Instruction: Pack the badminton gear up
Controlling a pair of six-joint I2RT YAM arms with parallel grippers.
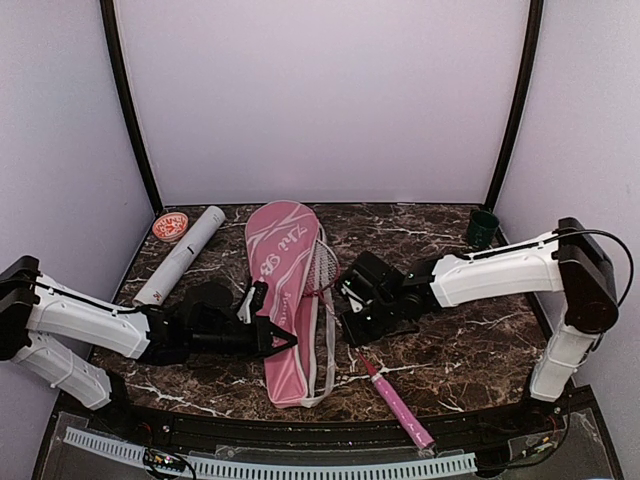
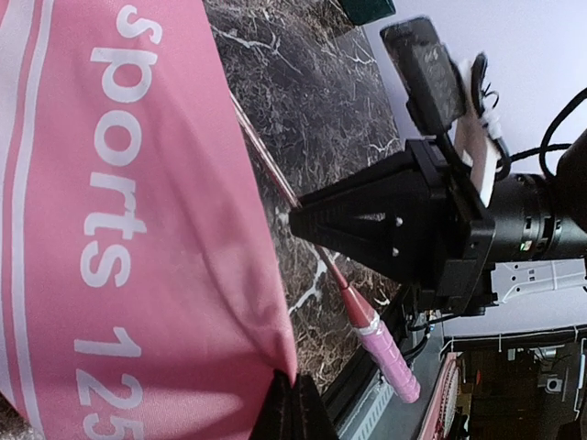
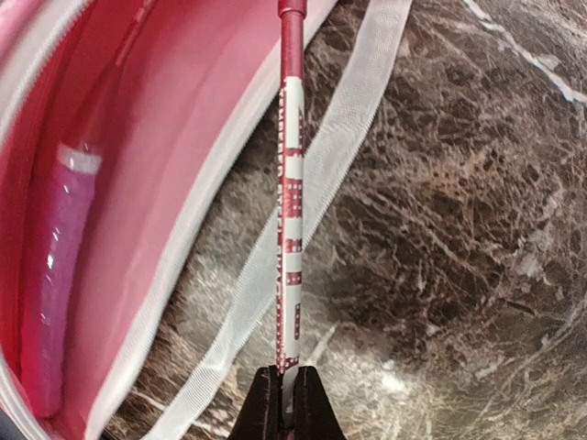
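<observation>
The pink racket-shaped bag (image 1: 283, 290) lies in the middle of the table, its side open. My left gripper (image 1: 272, 336) is shut on the bag's edge; the left wrist view shows the pink fabric (image 2: 119, 229) pinched at my left gripper (image 2: 292, 396). My right gripper (image 1: 345, 292) is shut on the red-and-white shaft (image 3: 292, 229) of a racket. That racket's head (image 1: 322, 262) is at the bag's opening and its pink handle (image 1: 405, 408) points to the near edge. A second pink handle (image 3: 55, 275) lies inside the bag. No shuttlecocks are in view.
The long white tube (image 1: 185, 255) lies at the back left with a red round cap (image 1: 172, 226) beside it. A dark green cup (image 1: 483, 227) stands at the back right. The bag's white strap (image 3: 307, 192) lies on the marble under the shaft.
</observation>
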